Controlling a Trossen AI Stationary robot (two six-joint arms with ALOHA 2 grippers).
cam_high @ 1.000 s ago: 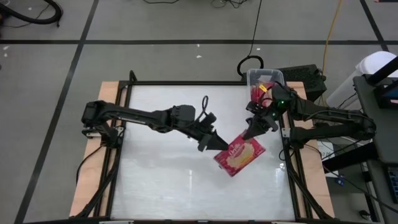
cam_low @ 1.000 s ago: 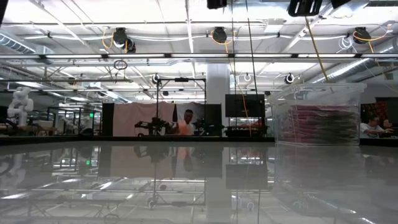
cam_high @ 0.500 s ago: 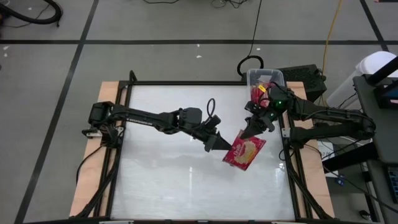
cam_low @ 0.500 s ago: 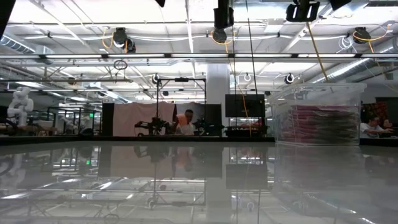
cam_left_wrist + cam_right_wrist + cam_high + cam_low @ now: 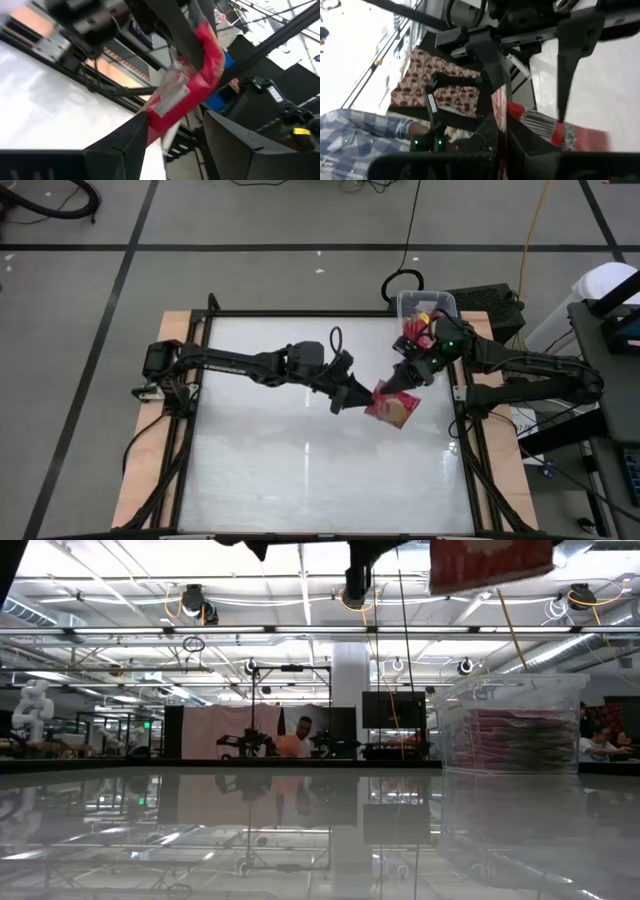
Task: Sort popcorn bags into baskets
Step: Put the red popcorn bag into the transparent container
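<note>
Right gripper (image 5: 400, 380) is clamped on the upper edge of one popcorn bag (image 5: 393, 406), holding it clear of the table (image 5: 300, 470). Left gripper (image 5: 352, 398) has its fingers spread either side of the bag's lower corner. The basket (image 5: 427, 304) sits just behind the right gripper, with other packets inside.

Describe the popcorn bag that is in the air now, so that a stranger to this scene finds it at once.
Start at the clear basket at the table's far right corner. Just in front of it, over the white table, the two grippers meet. Between them hangs one red popcorn bag, pinched by the right gripper; it alone is outside the basket, lifted off the table.
</note>
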